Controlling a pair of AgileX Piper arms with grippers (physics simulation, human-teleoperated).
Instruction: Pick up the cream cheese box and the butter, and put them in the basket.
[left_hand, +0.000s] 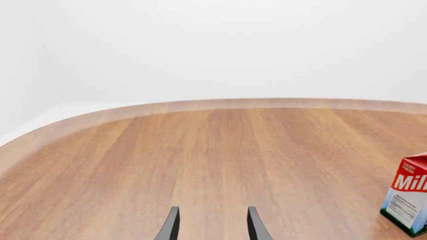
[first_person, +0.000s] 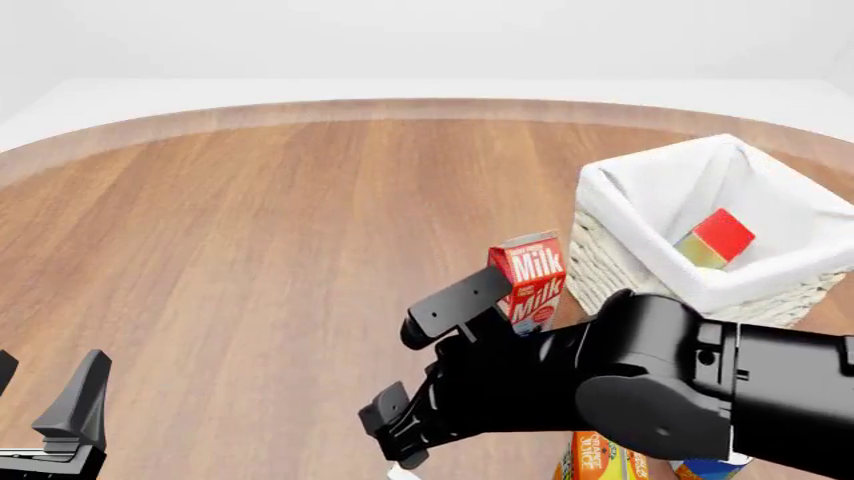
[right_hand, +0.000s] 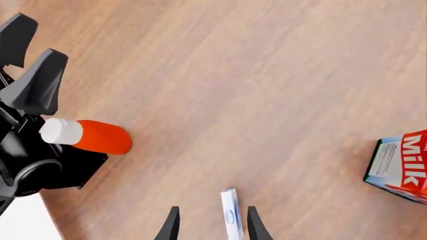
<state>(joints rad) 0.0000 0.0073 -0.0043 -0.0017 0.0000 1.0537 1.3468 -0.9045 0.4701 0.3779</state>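
butter in basket — tilted

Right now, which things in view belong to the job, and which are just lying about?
Job:
- cream cheese box, edge-on between the open fingers of the right gripper
- butter, already in the basket
- basket

Lying about:
- milk carton
- orange bottle with a white cap
- orange juice carton, mostly hidden by the right arm

Front high; all views share milk carton.
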